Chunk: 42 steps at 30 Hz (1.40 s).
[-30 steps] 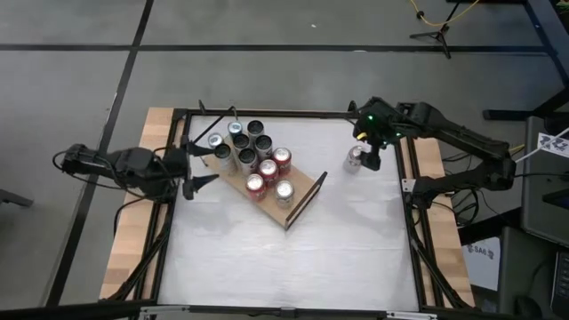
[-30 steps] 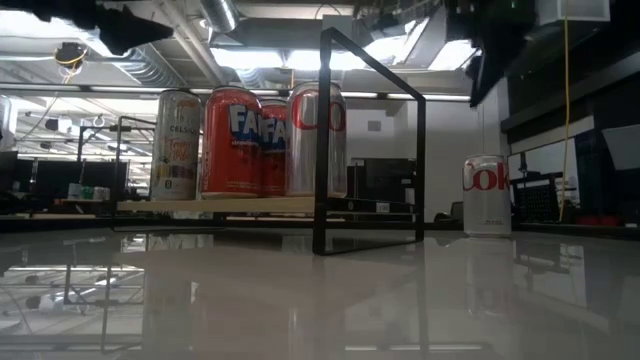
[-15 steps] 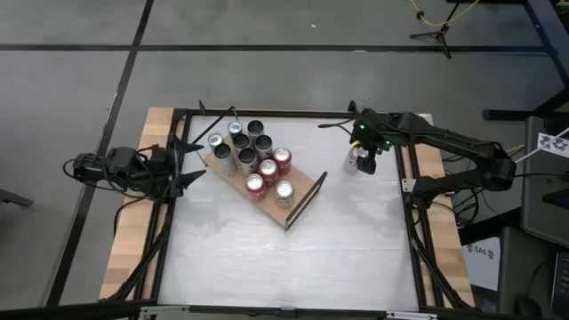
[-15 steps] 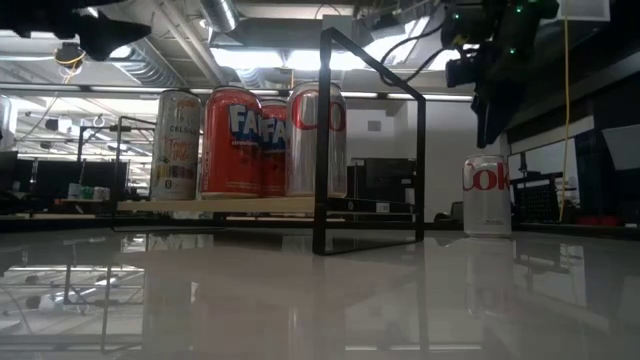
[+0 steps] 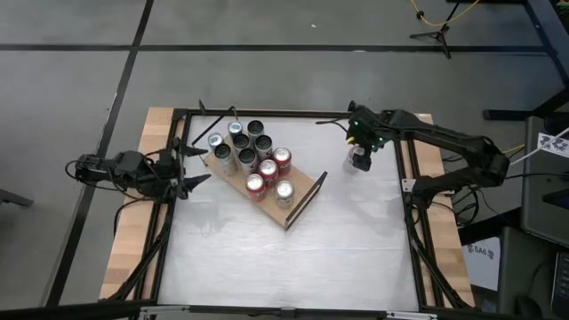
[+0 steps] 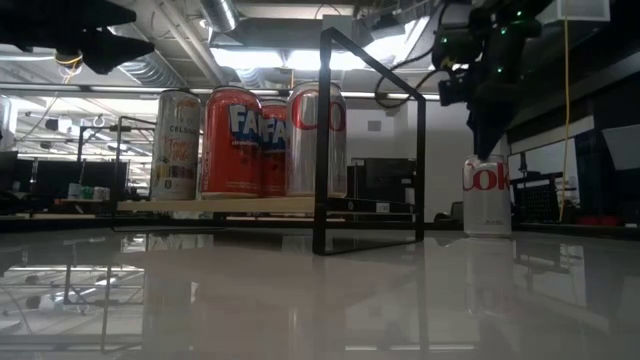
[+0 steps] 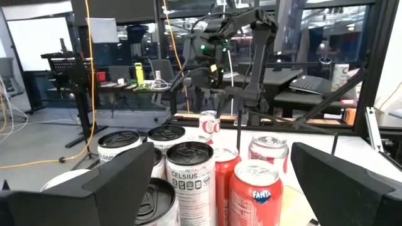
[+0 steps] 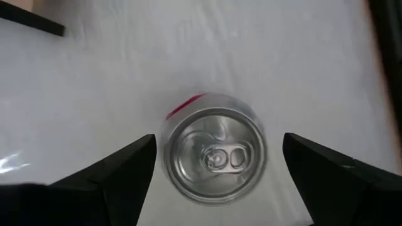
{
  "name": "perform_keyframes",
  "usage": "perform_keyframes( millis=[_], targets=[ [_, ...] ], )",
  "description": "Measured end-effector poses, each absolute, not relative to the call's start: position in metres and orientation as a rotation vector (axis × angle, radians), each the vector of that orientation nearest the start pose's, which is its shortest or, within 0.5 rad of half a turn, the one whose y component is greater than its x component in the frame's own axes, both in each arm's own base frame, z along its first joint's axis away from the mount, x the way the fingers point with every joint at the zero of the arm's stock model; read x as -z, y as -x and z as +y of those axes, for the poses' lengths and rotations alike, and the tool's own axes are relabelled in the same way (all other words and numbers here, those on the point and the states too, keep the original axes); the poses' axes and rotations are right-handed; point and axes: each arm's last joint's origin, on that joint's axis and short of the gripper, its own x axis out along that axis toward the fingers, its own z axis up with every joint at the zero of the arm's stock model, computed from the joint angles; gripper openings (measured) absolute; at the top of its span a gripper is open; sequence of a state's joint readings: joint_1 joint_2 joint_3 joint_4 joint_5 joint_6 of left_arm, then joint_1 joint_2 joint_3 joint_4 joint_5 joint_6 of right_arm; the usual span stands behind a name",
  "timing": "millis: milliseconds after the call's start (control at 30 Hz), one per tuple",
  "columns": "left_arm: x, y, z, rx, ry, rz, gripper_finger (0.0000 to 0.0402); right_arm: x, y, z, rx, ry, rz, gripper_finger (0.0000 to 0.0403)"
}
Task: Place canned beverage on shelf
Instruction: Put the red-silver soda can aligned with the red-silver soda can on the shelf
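- Right now my right tool (image 8: 210, 160) hangs directly over the lone silver cola can (image 8: 213, 154), its fingers spread wide to either side of the lid and gripping nothing.
- That can (image 5: 357, 158) stands upright on the white table (image 5: 293, 258), well apart from the shelf (image 5: 298, 197), where eleven cans already crowd the board.
- Judging by its sealed tab, it is full: fairly heavy, stiff enough, though thin walls dent under a hard squeeze.
- Smooth aluminium looks slippery, so I would take it across the round body, below the rim, squarely.
- My left tool (image 5: 191, 164) waits open beside the shelf's far end.
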<state>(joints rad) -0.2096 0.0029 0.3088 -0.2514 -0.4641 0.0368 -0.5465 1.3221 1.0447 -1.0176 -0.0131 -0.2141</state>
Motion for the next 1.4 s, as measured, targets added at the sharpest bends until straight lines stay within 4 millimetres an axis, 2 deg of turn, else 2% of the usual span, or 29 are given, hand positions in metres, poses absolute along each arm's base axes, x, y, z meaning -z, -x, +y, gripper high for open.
perform_keyframes(
  millis=[300, 433, 567, 800, 1033, 1400],
  targets=[
    [-0.241, -0.066, -0.001, -0.265, -0.016, -0.057, 0.0368, -0.242, -0.206, -0.13, 0.28, -0.262, 1.336, 0.0342],
    [-0.242, -0.066, 0.0, -0.271, -0.017, -0.06, 0.0368, -0.237, -0.209, -0.131, 0.271, -0.272, 1.354, 0.0318],
    [-0.242, -0.066, 0.0, -0.272, -0.02, -0.059, 0.0368, -0.237, -0.21, -0.132, 0.264, -0.272, 1.355, 0.0282],
    [-0.226, -0.076, -0.002, -0.277, -0.05, -0.094, 0.0368, -0.242, -0.213, -0.133, 0.227, -0.263, 1.334, 0.0282],
    [-0.209, -0.084, -0.004, -0.279, -0.028, -0.093, 0.0368, -0.269, -0.223, -0.137, 0.166, -0.228, 1.223, 0.0282],
    [-0.194, -0.089, -0.003, -0.301, -0.017, -0.103, 0.0368, -0.338, -0.24, -0.14, 0.104, -0.056, 1.023, 0.0282]
  ],
)
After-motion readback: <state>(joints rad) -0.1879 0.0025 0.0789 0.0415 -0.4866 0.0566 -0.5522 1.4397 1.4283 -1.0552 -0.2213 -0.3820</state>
